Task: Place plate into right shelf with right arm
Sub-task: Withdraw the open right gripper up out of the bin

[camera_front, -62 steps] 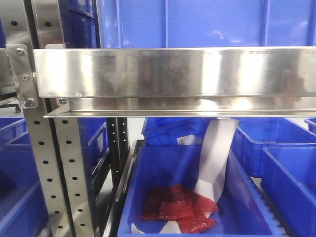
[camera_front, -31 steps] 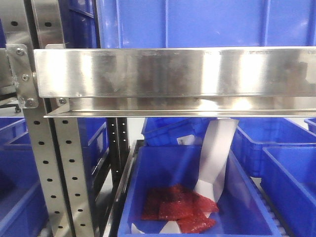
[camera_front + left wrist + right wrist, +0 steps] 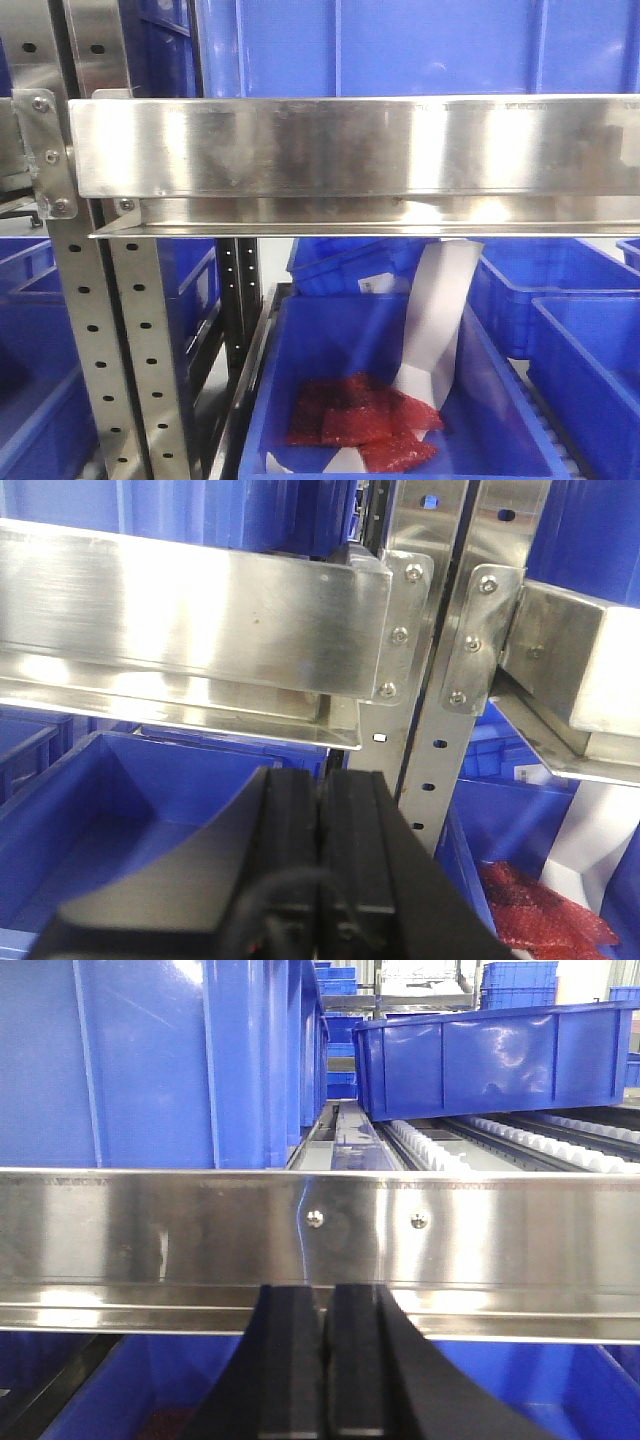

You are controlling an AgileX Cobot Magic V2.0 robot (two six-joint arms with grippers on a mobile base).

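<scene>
1. The shiny stainless-steel right shelf (image 3: 340,150) fills every view, its broad rail crossing in front.
2. Blue plastic bins (image 3: 400,400) sit above and below; one holds red packets (image 3: 365,425).
3. Both black grippers, left (image 3: 320,865) and right (image 3: 325,1370), have jaws pressed together, empty.
4. No view shows the plate.

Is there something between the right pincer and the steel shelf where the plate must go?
Yes. The shelf's broad stainless-steel front rail crosses directly ahead of the shut right pincer, at finger height. Behind it stand blue plastic bins. No plate shows in any view.
</scene>
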